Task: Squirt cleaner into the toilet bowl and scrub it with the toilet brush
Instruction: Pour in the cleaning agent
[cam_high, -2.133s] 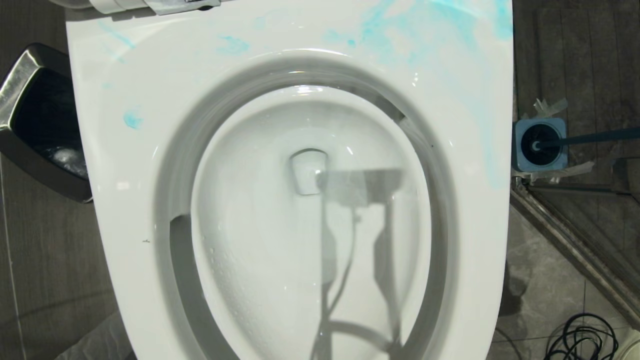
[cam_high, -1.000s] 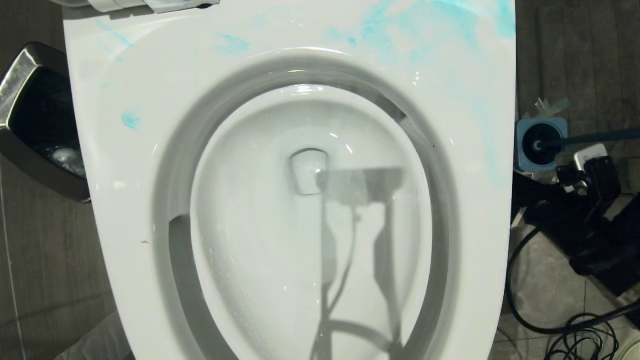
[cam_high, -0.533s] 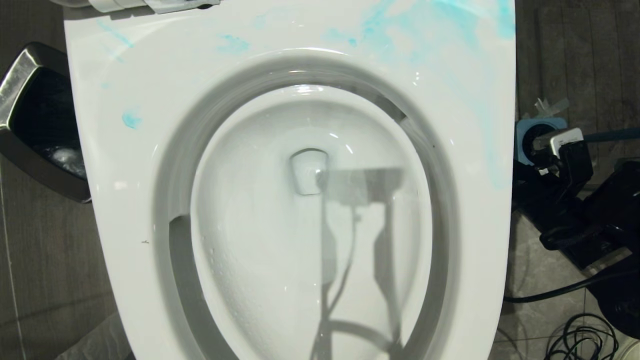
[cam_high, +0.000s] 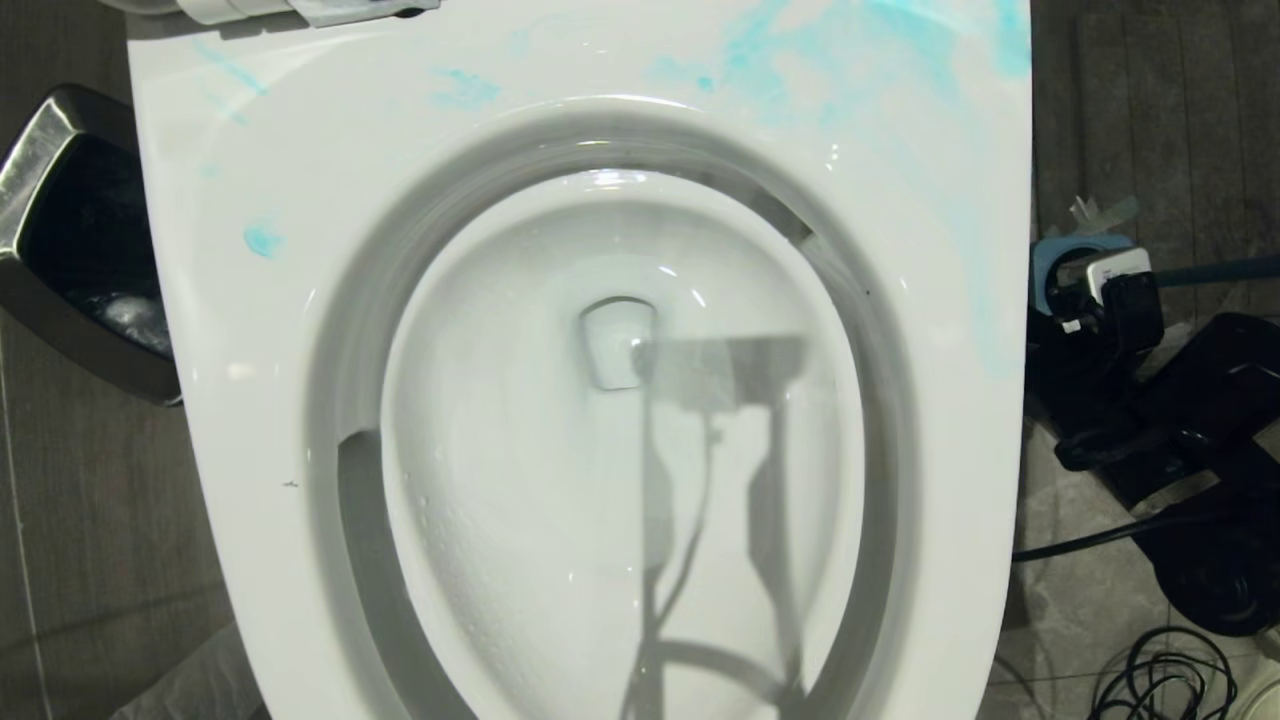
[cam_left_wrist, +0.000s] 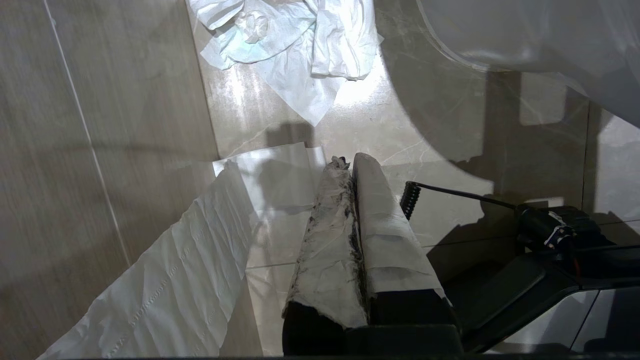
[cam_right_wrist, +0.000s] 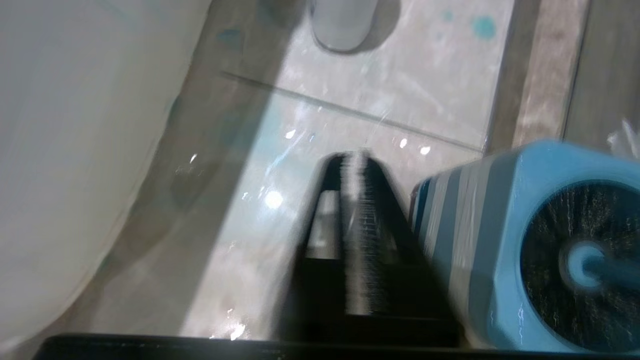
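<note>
The toilet bowl (cam_high: 620, 420) fills the head view, open, with clear water low in it and streaks of blue cleaner (cam_high: 800, 60) smeared over the white seat (cam_high: 250, 330) rather than inside. To the robot's left of the toilet a steel bin (cam_high: 70, 240) stands on the floor with a dark liner and something pale at its bottom. To the right, on the floor beside the toilet, a blue holder (cam_right_wrist: 500, 240) carries the toilet brush (cam_right_wrist: 580, 260), its dark bristles seated in the well and its blue handle running out toward the right edge of the head view. The right hand (cam_right_wrist: 355, 165) has its arm reaching in from the right side, low by the floor between the toilet's wall and the holder, its tips just beside the holder; the two fingers lie pressed together and carry nothing. The left hand (cam_left_wrist: 350, 165) hangs over the floor tiles near the toilet's base, its paper-wrapped fingers clenched together and empty, with loose sheets of tissue (cam_left_wrist: 290, 45) lying on the floor before it.
</note>
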